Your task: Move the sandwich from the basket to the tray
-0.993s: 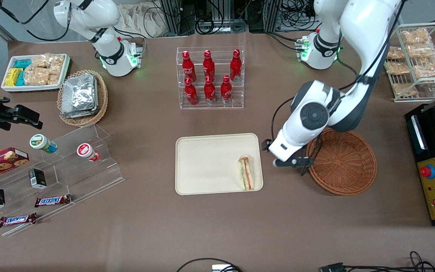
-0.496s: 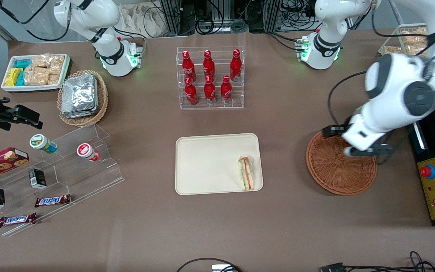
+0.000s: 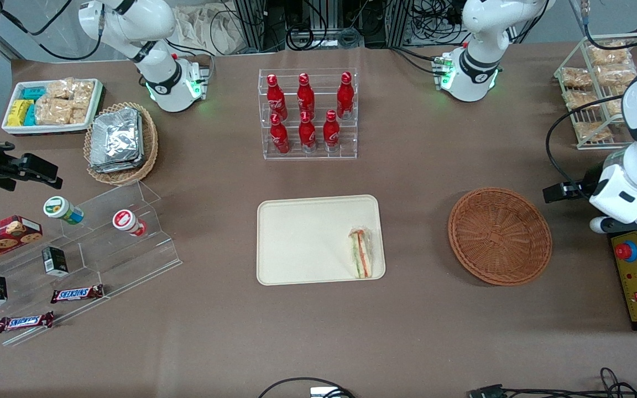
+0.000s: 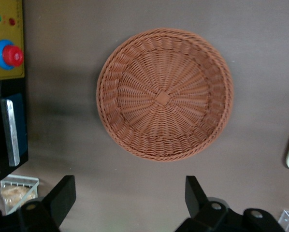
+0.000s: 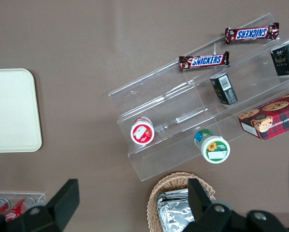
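Wide open and holding nothing, my hand point(image 4: 127, 203) hangs high over the surface point(image 3: 423, 166) at my own end of it, between the basket and the black and yellow control box point(image 3: 636, 276) with its red button point(image 3: 626, 251); both dark fingers point(image 4: 62, 195) show well apart in my wrist view, with bare brown surface between them. Nearest the front camera lie two Snickers bars point(image 3: 77, 293) and small dark cartons on the clear stepped stand point(image 3: 125, 243), toward the parked arm's end. A little farther from that camera sits the tray point(image 3: 307, 237), and the sandwich point(image 3: 361, 253) lies on it, close against the rim at the tray's corner nearest the camera and toward my end, its striped filling edge turned up. Beside the tray, well apart from it and toward my end, the basket point(image 3: 500, 236) stands with nothing in it; nothing stands between the two. Farther still, a clear rack of red bottles point(image 3: 307, 113) stands upright in line with the tray. At my end a wire rack of snack packs point(image 3: 600, 83) stands, partly hidden by my own arm, and toward the parked arm's end sit a tan basket of foil packets point(image 3: 121, 142) and a white tray of snacks point(image 3: 53, 105).
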Controlling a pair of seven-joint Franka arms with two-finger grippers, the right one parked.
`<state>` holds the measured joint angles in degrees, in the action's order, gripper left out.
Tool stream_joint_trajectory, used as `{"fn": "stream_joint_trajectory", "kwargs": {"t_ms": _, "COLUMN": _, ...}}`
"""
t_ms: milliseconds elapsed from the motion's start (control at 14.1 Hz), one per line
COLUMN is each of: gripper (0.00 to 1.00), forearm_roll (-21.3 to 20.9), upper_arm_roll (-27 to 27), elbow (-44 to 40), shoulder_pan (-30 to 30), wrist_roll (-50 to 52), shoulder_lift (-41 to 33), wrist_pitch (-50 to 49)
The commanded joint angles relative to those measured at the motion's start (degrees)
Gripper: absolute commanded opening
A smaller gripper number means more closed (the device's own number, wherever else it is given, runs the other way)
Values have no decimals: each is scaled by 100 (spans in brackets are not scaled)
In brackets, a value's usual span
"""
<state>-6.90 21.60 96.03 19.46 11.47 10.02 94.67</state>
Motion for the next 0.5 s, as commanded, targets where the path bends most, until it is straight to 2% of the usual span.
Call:
{"fn": "stream_joint_trajectory", "kwargs": {"t_ms": 0, "gripper": 100, "forearm_roll": -128, "upper_arm_roll": 54, "elbow": -251, "shoulder_pan": -100, "wrist_roll": 347, "shoulder_lift": 202, "wrist_pitch": -28}}
{"fn": "stream_joint_trajectory", "kwargs": {"t_ms": 213, "gripper": 100, "forearm_roll": -84, "upper_arm_roll": 81, "elbow": -348, "shoulder_pan": -101, "wrist_roll": 347, "shoulder_lift": 316, "wrist_pitch": 200}}
{"fn": "stream_joint_trajectory", "kwargs": {"t_ms": 426, "gripper": 100, "forearm_roll": 285, "upper_arm_roll": 46, "elbow": -313, "shoulder_pan": -74, "wrist_roll": 277, "shoulder_lift": 211, "wrist_pitch": 210}}
